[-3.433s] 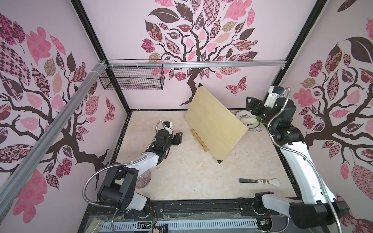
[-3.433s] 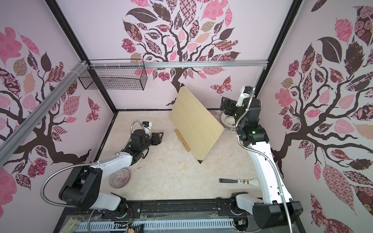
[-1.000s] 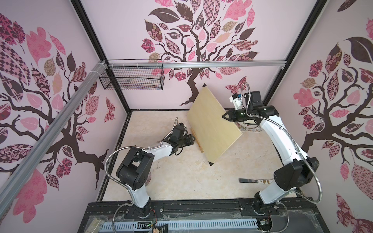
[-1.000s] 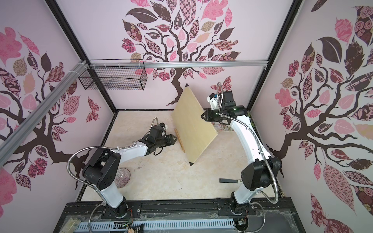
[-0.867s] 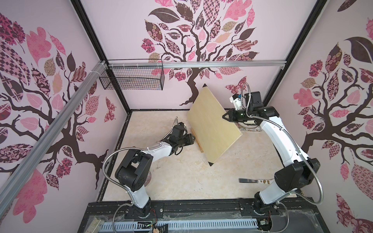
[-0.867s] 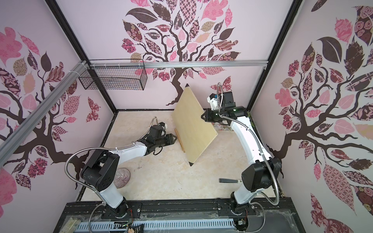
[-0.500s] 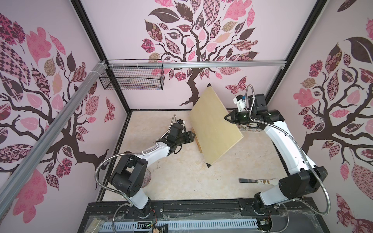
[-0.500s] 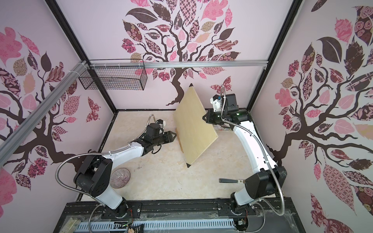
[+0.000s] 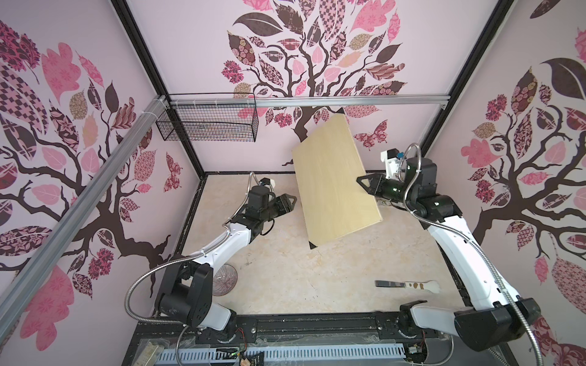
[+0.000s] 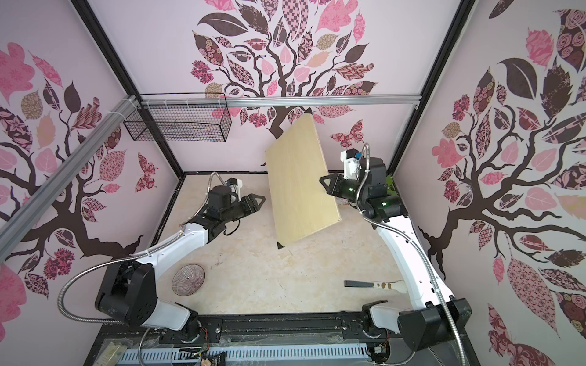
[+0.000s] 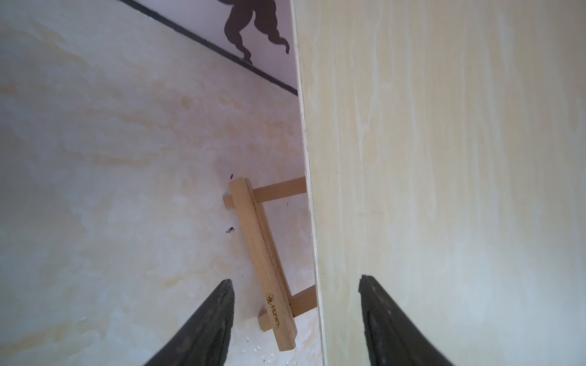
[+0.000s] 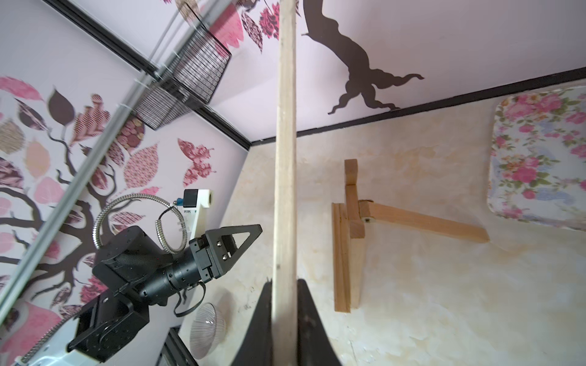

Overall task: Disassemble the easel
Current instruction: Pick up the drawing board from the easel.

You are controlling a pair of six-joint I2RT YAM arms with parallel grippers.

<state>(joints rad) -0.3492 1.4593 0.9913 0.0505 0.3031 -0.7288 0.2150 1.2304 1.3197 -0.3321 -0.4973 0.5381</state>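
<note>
The right pincer (image 12: 284, 304) pinches the edge of a pale wooden board (image 9: 333, 183), held tilted above the desk (image 9: 285, 279). Beyond the board's far face, the left pincer (image 9: 290, 202) hangs spread, clear of it. The easel (image 12: 352, 240) stands upright on the desk beneath the board, near a floral tray (image 12: 539, 158).
</note>
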